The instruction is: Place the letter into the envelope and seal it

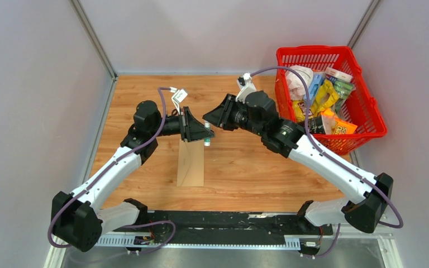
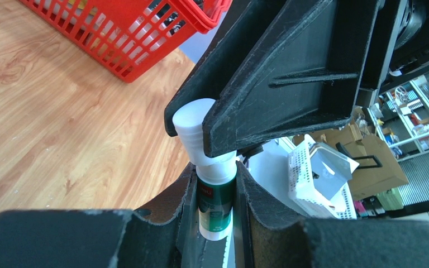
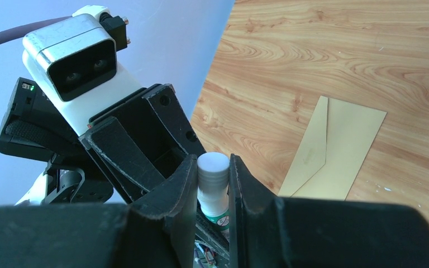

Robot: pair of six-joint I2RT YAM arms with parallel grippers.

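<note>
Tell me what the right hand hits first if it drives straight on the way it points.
Most likely the left hand. The right hand is shut on the white cap of the glue stick, whose green body the left hand grips directly ahead, very close.

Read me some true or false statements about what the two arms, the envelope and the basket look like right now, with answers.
1. The left jaws hold the glue stick by its green body. True.
2. The right jaws stand open and empty. False: they are closed on the stick's white cap.
3. The envelope lies flat on the table. True.
4. The red basket is empty. False: it holds snack packets.
</note>
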